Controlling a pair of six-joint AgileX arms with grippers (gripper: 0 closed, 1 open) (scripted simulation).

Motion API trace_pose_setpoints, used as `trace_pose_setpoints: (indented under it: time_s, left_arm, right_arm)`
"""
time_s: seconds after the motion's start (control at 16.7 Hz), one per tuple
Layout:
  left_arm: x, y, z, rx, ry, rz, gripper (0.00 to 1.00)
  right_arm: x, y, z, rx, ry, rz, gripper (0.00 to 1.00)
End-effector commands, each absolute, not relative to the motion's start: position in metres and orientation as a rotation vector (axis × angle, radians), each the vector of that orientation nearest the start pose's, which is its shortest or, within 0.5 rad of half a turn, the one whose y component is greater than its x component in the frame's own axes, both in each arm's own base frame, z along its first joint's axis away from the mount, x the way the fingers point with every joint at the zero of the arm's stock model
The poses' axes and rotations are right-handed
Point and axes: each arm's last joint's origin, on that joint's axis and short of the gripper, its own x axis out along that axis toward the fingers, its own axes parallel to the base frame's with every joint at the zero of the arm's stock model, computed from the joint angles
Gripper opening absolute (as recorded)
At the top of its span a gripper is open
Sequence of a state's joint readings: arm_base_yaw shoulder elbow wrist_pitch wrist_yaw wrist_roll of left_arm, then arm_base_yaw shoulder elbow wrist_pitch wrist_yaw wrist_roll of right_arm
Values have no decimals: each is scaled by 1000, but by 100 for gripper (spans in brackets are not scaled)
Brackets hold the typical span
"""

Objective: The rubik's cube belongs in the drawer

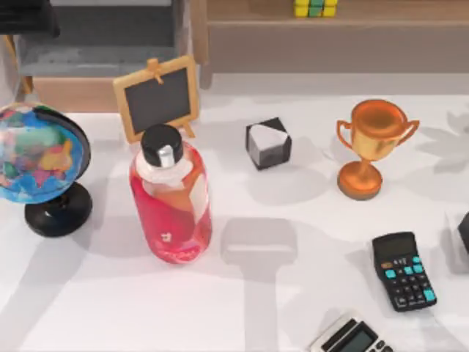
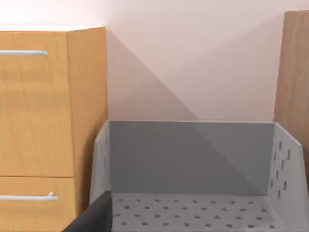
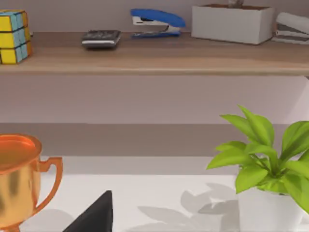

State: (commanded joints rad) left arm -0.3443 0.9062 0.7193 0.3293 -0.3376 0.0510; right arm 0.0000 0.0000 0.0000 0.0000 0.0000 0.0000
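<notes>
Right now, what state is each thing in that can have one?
drawer: pulled open, nothing seen inside
rubik's cube: resting on the shelf, not in the drawer
bottle: upright, black cap on
trophy: upright
globe: upright on its stand

Rubik's cube on shelf behind trophy

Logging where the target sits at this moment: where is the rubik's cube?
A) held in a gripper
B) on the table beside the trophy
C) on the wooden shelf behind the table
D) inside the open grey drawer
C: the rubik's cube rests on the wooden shelf behind the table, beyond the trophy, while the grey drawer stands open with nothing visible in it.
</notes>
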Motion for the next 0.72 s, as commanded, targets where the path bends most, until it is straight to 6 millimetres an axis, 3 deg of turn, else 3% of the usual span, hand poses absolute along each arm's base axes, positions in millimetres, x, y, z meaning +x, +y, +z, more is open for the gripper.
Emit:
trace_pose_setpoints:
  time_s: [0.18,0.3,0.48,0.72]
  left_arm:
    - [272,-121,355,-30,-140,-7,100]
    - [315,-173,344,-37,-128,-18,100]
    - [360,-257,295,-33,-90,-34,100]
    - [381,-340,215,-17,-40,-40,100]
  right_arm:
    - [106,-1,160,0,0,0,100]
    - [106,-1,160,0,0,0,100]
    - [106,-1,160,0,0,0,100]
    - [106,-1,160,0,0,0,100]
